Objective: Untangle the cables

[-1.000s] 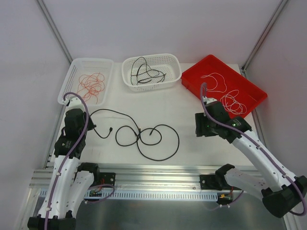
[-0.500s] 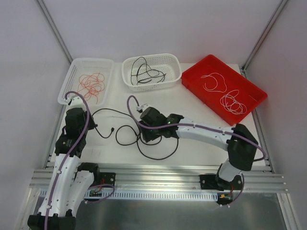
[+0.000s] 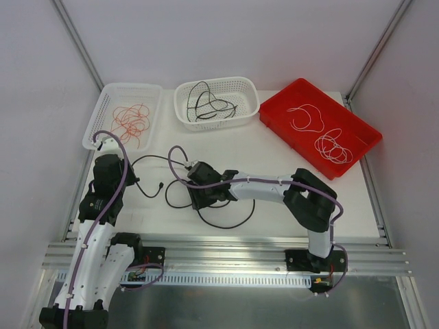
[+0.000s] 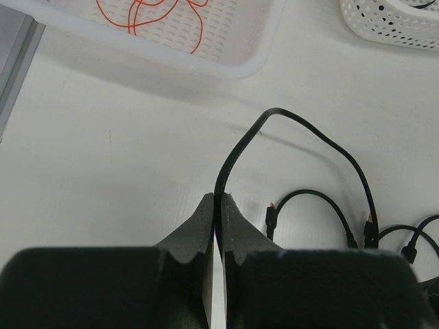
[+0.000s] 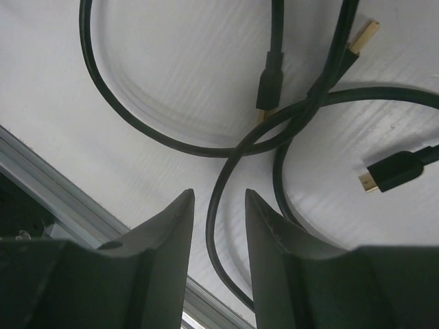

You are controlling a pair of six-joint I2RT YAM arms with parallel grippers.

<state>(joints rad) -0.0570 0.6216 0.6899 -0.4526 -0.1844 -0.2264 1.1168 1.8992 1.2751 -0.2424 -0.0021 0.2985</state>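
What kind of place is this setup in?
Probably a robotics lab cell: white walls enclose a white table, two robot arms are bolted to an aluminium rail, and cables lie sorted by colour in baskets and a red tray.

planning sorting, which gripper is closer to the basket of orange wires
Left. The left gripper sits just in front of the basket; the right gripper is farther off, over the black cables mid-table.
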